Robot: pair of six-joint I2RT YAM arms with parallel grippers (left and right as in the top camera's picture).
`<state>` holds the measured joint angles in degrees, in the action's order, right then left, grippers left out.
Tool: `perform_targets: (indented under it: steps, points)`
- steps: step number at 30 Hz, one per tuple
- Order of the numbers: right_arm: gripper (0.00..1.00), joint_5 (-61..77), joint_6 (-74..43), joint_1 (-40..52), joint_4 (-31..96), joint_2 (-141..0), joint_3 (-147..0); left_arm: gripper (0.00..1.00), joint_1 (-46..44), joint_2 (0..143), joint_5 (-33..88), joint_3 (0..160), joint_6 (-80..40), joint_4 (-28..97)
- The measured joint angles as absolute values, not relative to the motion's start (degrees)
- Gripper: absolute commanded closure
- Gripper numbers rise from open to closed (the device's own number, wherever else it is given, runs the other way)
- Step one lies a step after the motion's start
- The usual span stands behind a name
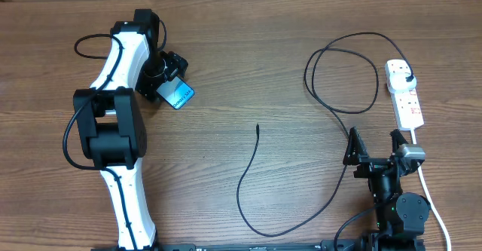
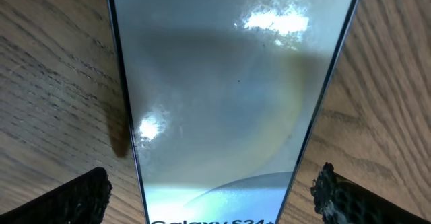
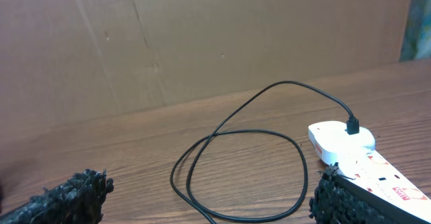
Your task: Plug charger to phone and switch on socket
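Wooden tabletop [image 1: 248,55] carries everything. Far left of the socket [image 1: 407,100], the left gripper [image 2: 210,200] stands wide open astride the lit phone [image 2: 222,83]. The charger [image 1: 257,130] loops rightward, its plug seated in the socket. Just beside the socket, the right gripper [image 1: 374,147] gapes, empty.

The socket [image 1: 407,100], a white power strip with red markings, lies flat, and the charger's white plug [image 1: 407,78] adapter sits in its far outlet. From there the charger [image 1: 239,194], a thin black cable, makes 1 wide loop just left of the socket. It then sweeps in a long curve to a free connector tip [image 1: 257,127] well to the left. The phone [image 1: 179,96] lies face up far to the socket's left, turned at a slant, its cyan screen lit with small text at 1 end.
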<state>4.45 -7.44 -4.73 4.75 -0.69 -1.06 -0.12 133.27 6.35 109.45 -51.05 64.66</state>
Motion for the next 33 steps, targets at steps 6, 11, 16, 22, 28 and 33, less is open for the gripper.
perform_targets:
  steps: [6,11,16,22,28,33]
  points:
    - [0.00,4.47,-7.46,-4.73,4.71,-0.69,-1.06,0.00,-0.12,133.29,5.21,109.45,-50.52,64.53]
    - [0.00,4.49,-7.46,-4.73,4.75,-0.69,-1.06,0.01,-0.12,133.29,4.25,109.45,-50.43,64.07]
    - [0.00,4.45,-7.49,-4.73,4.73,-0.69,-1.06,0.00,-0.12,133.29,3.70,109.45,-50.43,63.79]
    - [0.00,4.47,-7.44,-4.73,4.75,-0.69,-1.06,0.00,-0.12,133.29,3.55,109.45,-50.43,63.22]
    - [0.00,4.45,-7.49,-4.73,4.73,-0.69,-1.06,0.00,-0.12,133.29,3.57,109.23,-50.43,62.08]
    - [0.00,4.45,-7.44,-4.73,4.78,-0.69,-1.06,0.00,-0.12,133.29,3.60,108.88,-50.43,61.43]
